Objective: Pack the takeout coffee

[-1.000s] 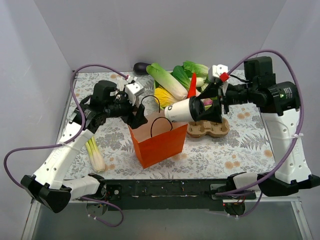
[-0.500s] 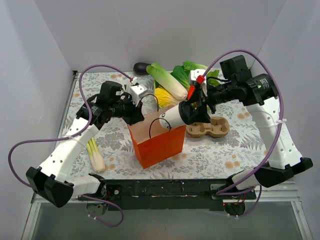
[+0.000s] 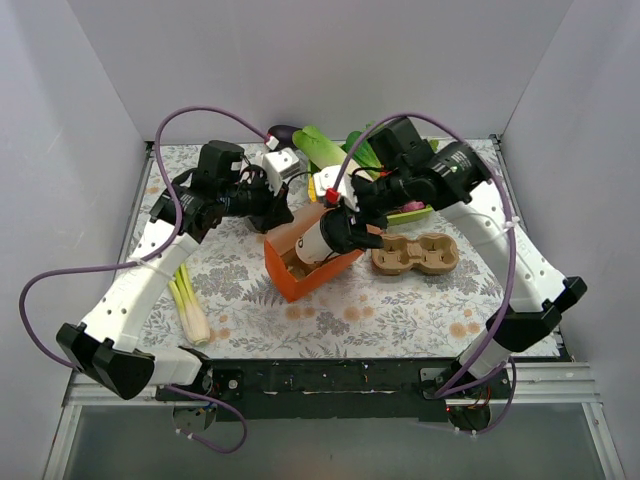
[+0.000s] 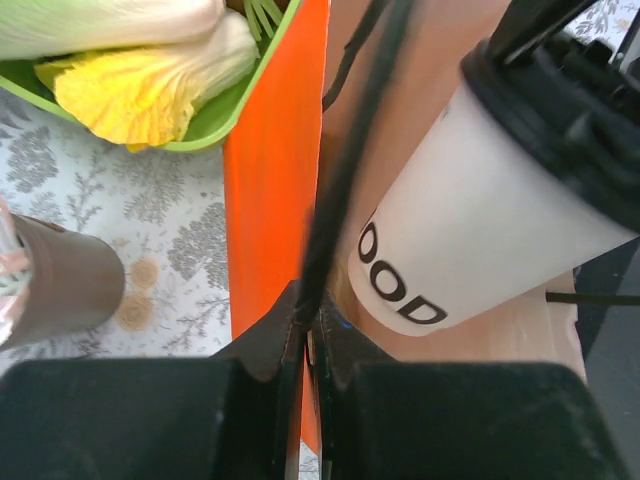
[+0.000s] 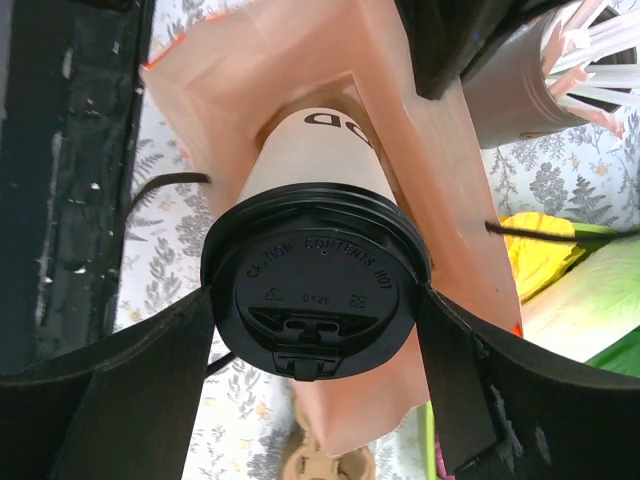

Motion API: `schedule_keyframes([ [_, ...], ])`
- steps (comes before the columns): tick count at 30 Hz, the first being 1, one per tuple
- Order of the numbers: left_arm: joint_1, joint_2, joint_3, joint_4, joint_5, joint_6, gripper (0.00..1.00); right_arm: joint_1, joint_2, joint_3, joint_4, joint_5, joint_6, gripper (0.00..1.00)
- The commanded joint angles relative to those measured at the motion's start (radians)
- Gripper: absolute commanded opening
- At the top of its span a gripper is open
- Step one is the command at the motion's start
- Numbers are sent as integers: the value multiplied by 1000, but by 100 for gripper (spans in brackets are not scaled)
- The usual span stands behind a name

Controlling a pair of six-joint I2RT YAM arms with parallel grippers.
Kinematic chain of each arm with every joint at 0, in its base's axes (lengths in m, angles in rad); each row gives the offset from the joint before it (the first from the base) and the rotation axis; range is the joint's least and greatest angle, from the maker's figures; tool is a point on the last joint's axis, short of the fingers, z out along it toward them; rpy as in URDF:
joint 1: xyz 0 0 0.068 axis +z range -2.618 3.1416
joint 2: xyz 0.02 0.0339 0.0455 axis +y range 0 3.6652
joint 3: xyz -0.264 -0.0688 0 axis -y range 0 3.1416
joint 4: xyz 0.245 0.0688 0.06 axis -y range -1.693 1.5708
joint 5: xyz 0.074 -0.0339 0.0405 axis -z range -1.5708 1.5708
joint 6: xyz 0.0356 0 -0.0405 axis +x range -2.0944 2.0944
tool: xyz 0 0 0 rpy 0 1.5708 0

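Your cream-white paper cup with a round black plastic lid (image 5: 318,290) looks light and thin-walled. Hold it by the stiff lid rim, since squeezing the wall could buckle it. It hangs tilted, base-first, in the mouth of the orange paper bag (image 3: 325,272). Your right fingers (image 5: 455,370) clamp the lid rim, and your left fingers (image 4: 255,355) are pinched together on the bag's black cord handle (image 4: 350,170).

"OOD" in black on the cup (image 4: 480,220); embossed on its lid (image 5: 318,285), probably "CAUTION CONTENTS HOT"
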Motion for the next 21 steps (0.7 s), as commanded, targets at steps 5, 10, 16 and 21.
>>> schedule_keyframes([
  [5,5,-29,2,8,47,74,0,136,57,48,25,235,-95,1],
  [10,5,-52,-2,17,47,12,27,254,48,-38,25,386,-156,1],
  [16,5,-90,18,-10,55,-23,55,340,21,-79,-1,509,-170,1],
  [21,6,-146,15,-15,63,-22,63,347,-68,-229,-1,523,-175,1],
])
